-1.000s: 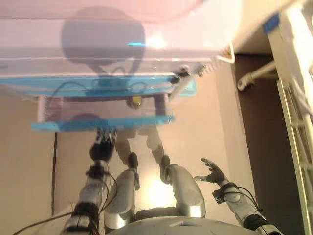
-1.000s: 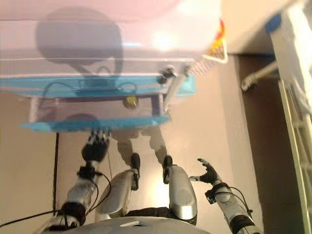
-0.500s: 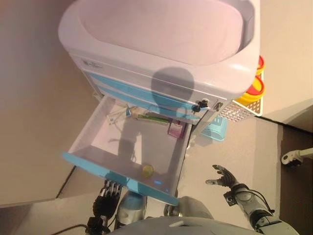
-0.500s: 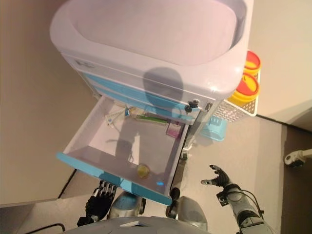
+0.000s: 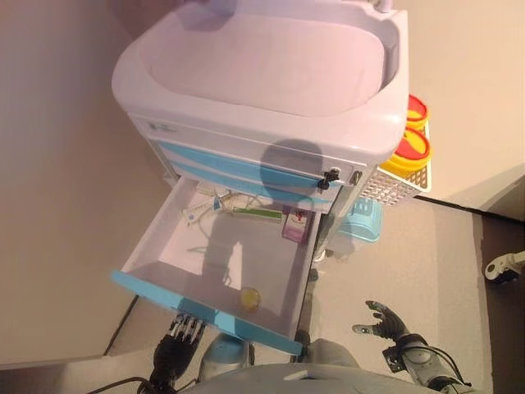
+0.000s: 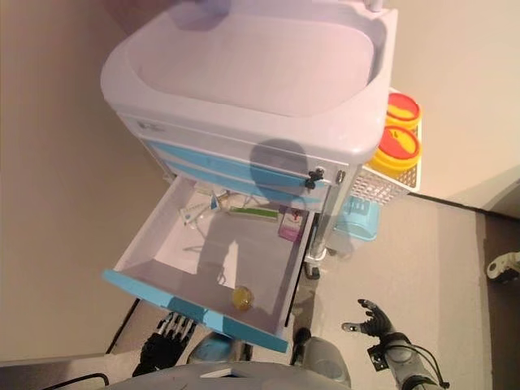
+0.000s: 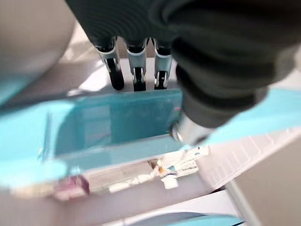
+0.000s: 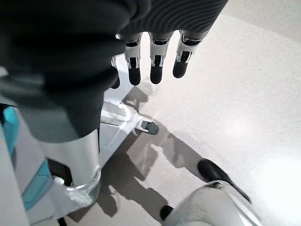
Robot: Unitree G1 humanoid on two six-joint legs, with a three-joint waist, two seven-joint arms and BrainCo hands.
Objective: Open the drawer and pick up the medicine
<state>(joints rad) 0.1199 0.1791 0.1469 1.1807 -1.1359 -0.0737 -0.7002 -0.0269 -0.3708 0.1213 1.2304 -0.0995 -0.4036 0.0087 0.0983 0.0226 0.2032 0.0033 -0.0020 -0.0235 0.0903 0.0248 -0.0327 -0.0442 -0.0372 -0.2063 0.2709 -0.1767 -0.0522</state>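
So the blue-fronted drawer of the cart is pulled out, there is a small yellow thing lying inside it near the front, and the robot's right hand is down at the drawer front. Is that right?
Not quite: it is the left hand that is at the drawer front, as the left eye view shows. The right hand hangs open over the floor, away from the cart. The drawer is pulled out, and the small yellow thing lies inside near the front.

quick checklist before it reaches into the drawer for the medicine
1. Drawer pulled out: ok.
2. Contents visible: ok, a small yellow object near the front, a purple box and a green-striped box at the back.
3. Which item is the medicine: cannot tell.
4. Left hand clear of the drawer front: not ok, fingers under its blue edge.
5. Right hand free: ok, open, beside the cart.
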